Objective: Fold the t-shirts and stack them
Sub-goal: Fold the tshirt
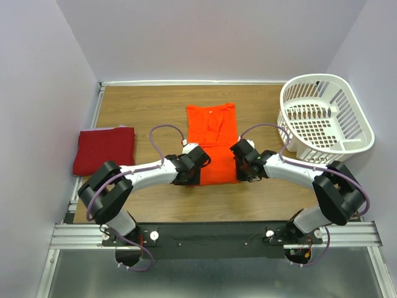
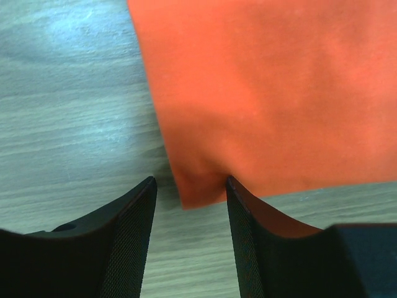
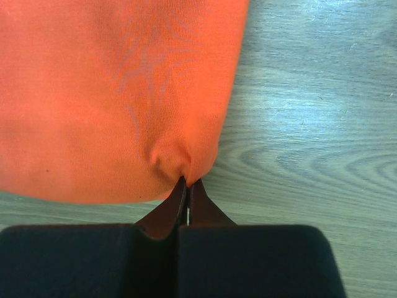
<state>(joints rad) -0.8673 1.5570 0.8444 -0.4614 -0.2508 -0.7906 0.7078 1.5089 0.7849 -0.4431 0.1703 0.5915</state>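
The orange-red t-shirt (image 1: 211, 133) lies folded into a narrow strip on the wooden table (image 1: 149, 112), neck end away from me. The dark crimson t-shirt (image 1: 104, 149) lies folded at the left. My left gripper (image 1: 193, 172) is open at the orange shirt's near left corner. In the left wrist view that corner (image 2: 197, 189) sits between the spread fingertips (image 2: 239, 205) of the gripper (image 2: 189, 202). My right gripper (image 1: 240, 169) is shut on the near right corner. In the right wrist view the gripper (image 3: 188, 185) pinches the puckered cloth (image 3: 111, 93).
A white lattice laundry basket (image 1: 325, 115) stands at the back right, close to my right arm. A raised rail (image 1: 99, 99) runs along the table's left and back edges. Bare wood shows between the two shirts and in front of them.
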